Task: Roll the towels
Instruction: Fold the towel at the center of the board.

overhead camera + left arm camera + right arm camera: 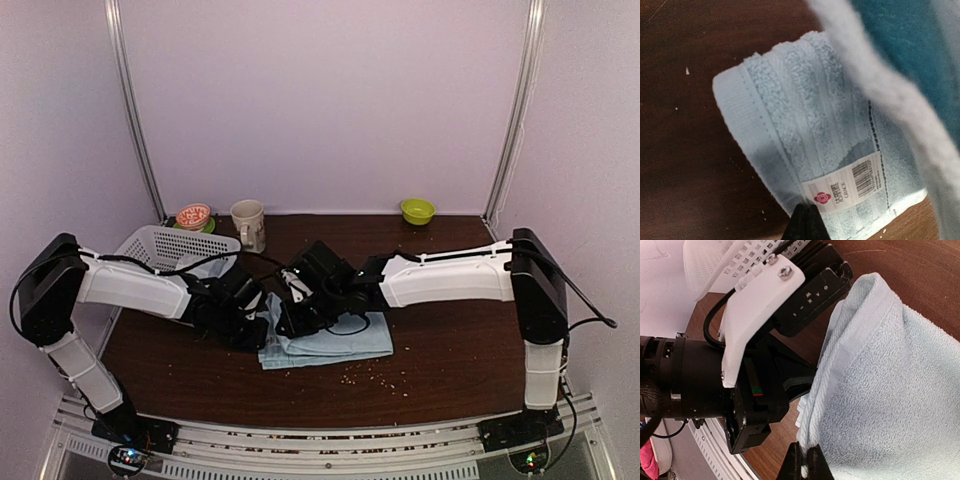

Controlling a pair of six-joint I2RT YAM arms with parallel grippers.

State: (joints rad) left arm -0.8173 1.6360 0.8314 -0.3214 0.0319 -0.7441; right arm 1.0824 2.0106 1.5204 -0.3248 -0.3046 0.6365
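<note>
Top external: left claw (801, 226) at towel, right claw (805, 463) pinches towel (340, 343) hem

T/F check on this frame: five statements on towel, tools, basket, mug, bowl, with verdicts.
1. Both the left tool and the right tool are at the light blue towel. True.
2. The towel lies inside the white mesh basket. False: it lies on the table, outside the basket.
3. A green bowl stands at the table's back right. True.
4. The mug lies on its side. False: it stands upright beside the basket.
5. The right tool is wide open. False: it is shut on the towel's hem.
</note>
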